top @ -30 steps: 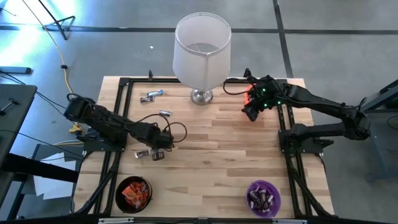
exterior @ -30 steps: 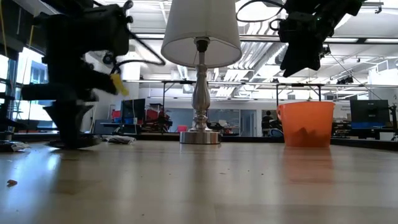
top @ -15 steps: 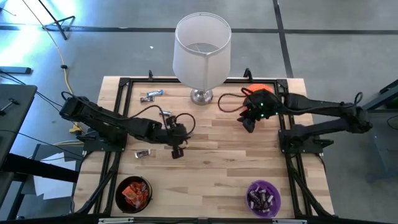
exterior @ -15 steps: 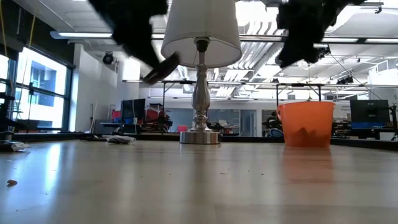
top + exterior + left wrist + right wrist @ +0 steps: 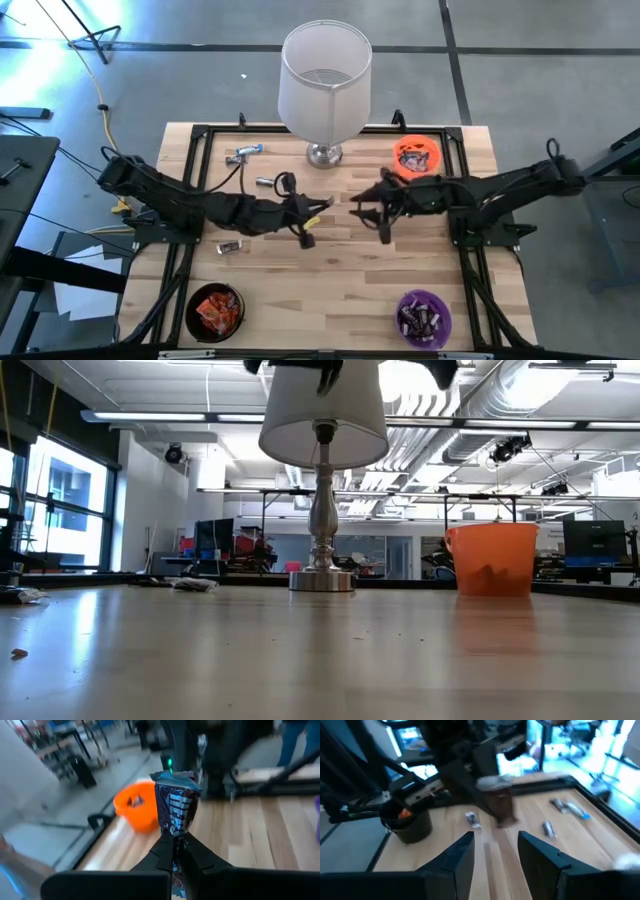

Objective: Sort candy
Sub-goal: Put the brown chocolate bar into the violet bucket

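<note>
My left gripper is over the table's middle, pointing level toward the right edge. It is shut on a dark brown candy, which also shows in the right wrist view. My right gripper faces it from the right, open. Its fingers stand a short way off the candy and touch nothing. More candy lies flat on the wood: four silvery pieces. My left gripper pinches one end of the dark brown candy between its two fingertips. The fingers come level from the table's left. The bar sticks out past the fingertips, in line with them, its crimped free end foremost. It is lifted clear of the table.
A lamp stands at the far middle. An orange bowl sits at the far right, a black bowl with orange-red candy at the near left, and a purple bowl with dark candy at the near right.
My left gripper has risen off the table with the dark brown candy and gone toward the right edge. It has tipped from pointing down to level. My right gripper has swung from over the orange bowl toward the table's middle and now faces my left gripper.
</note>
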